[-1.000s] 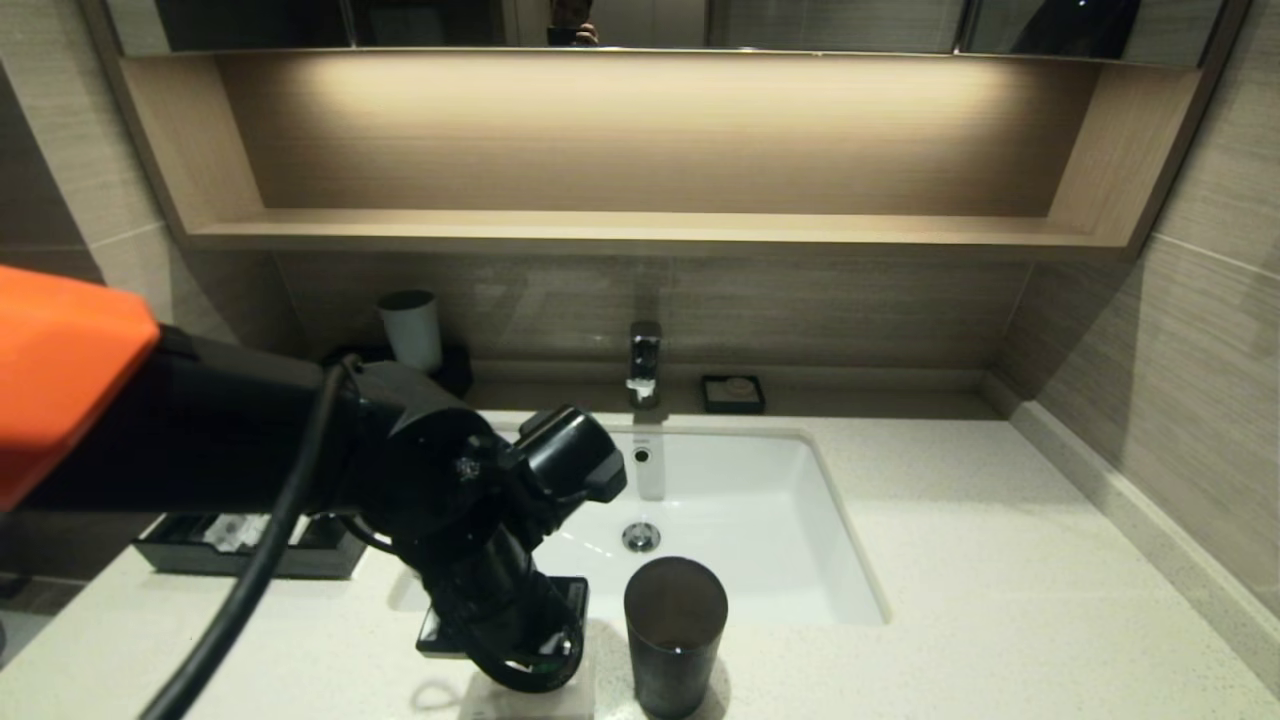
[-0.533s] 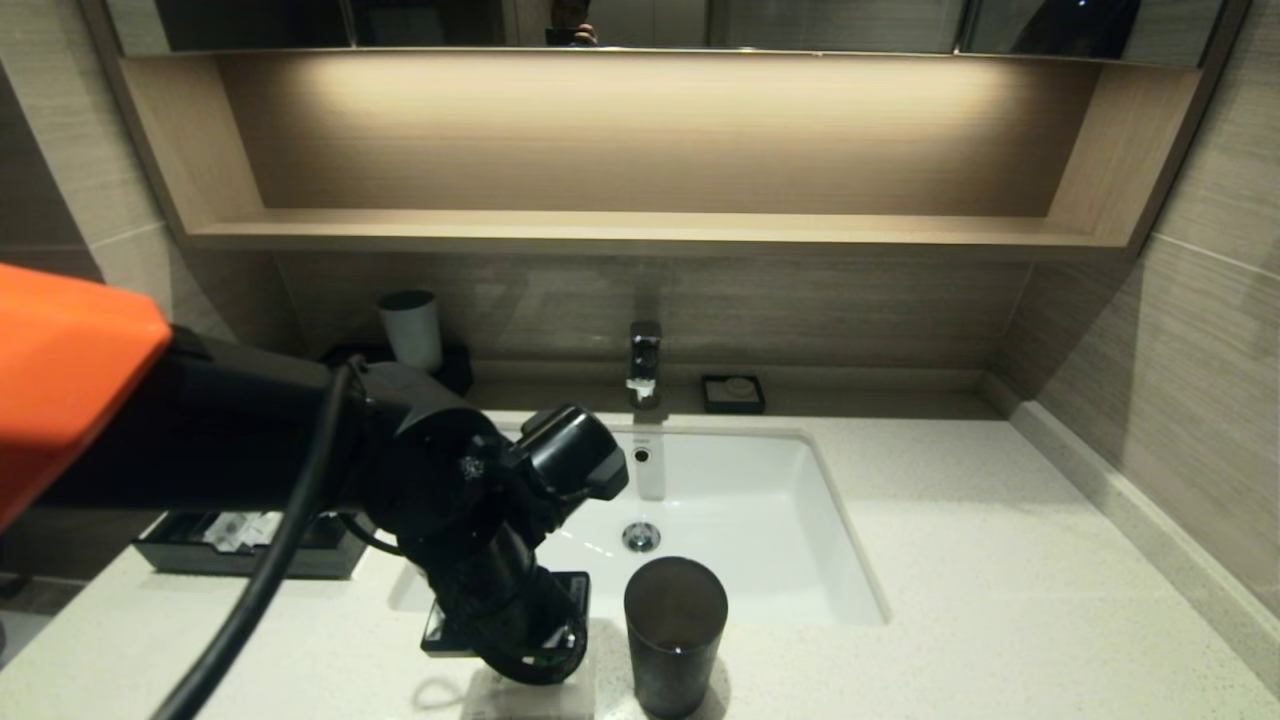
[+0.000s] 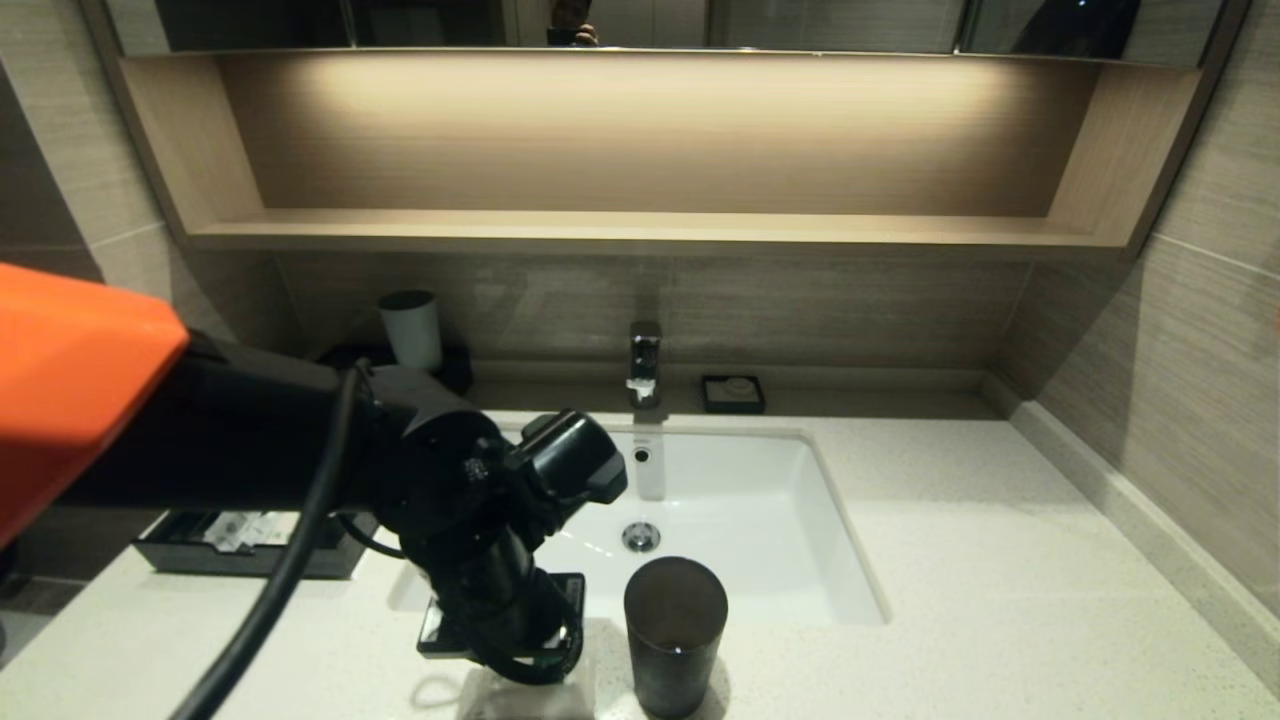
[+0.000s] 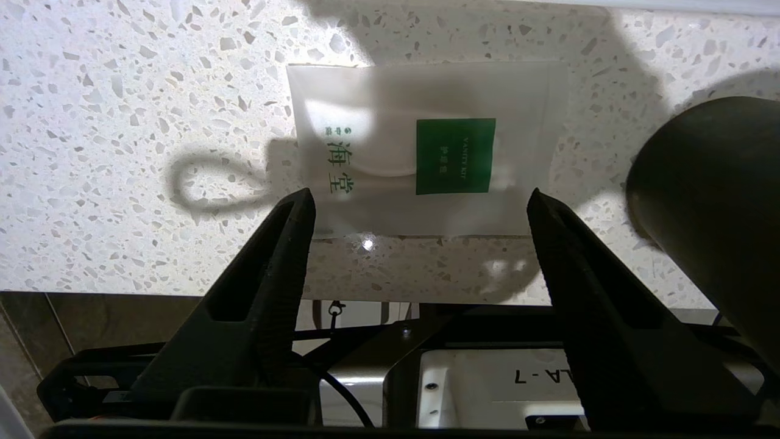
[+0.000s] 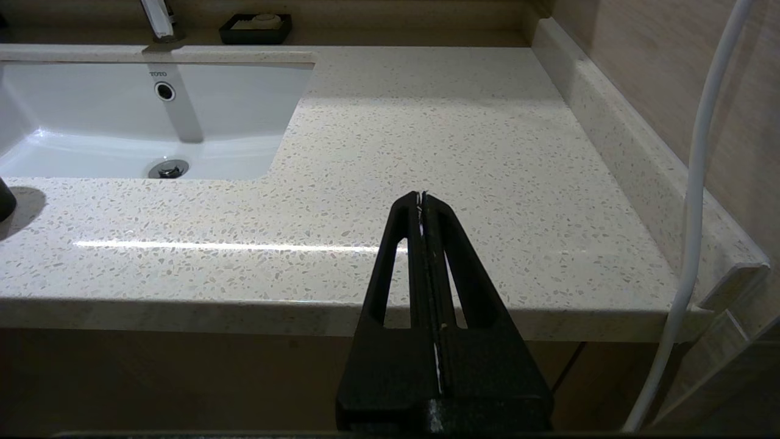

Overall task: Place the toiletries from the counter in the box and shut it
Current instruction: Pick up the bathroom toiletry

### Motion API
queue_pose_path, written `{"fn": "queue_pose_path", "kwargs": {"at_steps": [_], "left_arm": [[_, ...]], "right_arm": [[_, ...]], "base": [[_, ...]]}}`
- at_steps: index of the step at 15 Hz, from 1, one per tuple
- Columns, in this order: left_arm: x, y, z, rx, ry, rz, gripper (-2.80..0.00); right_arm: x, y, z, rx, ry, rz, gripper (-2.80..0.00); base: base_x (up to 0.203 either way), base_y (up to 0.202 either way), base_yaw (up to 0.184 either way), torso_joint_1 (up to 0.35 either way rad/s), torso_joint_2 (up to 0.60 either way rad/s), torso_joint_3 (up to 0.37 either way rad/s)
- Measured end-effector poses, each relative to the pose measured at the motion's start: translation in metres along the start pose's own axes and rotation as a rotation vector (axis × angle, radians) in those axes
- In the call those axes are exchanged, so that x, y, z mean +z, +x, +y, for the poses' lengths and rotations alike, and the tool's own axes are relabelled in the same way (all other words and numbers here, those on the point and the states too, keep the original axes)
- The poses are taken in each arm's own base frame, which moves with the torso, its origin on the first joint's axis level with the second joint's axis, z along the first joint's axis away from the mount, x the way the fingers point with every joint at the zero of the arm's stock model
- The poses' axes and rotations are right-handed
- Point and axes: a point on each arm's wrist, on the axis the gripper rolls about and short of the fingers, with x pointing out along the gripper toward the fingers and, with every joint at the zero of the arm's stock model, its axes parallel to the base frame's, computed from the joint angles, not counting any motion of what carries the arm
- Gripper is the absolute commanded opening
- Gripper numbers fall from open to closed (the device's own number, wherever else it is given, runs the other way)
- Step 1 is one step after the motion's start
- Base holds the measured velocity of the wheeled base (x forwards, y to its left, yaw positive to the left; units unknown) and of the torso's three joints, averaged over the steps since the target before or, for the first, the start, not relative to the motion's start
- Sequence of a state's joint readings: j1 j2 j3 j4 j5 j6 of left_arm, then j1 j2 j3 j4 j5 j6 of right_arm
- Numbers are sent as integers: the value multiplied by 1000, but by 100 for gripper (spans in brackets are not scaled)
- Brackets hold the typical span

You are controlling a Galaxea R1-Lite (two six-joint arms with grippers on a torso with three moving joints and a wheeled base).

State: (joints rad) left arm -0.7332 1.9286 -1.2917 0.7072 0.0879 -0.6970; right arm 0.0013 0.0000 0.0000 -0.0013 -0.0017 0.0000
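Since a second earlier your left gripper (image 4: 420,204) spread its jaws wide above the rectangular white sachet (image 4: 426,149) on the counter (image 4: 122,122), gripping nothing, ready to descend.

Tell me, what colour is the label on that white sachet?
Green, a square label with pale lettering on the sachet; the left wrist view shows it best.

"TOTO" on sink (image 5: 91,116); "VANITY KIT" on sachet (image 4: 426,152)
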Motion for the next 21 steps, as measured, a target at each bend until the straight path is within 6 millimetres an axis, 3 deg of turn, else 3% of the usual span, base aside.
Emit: {"fn": "queue_pose_path", "kwargs": {"at_steps": [21], "left_arm": [[6, 21, -2, 37, -24, 37, 0]], "right_arm": [[0, 0, 0, 0, 0, 0, -280]], "base": [[0, 0, 0, 0, 0, 0]]}}
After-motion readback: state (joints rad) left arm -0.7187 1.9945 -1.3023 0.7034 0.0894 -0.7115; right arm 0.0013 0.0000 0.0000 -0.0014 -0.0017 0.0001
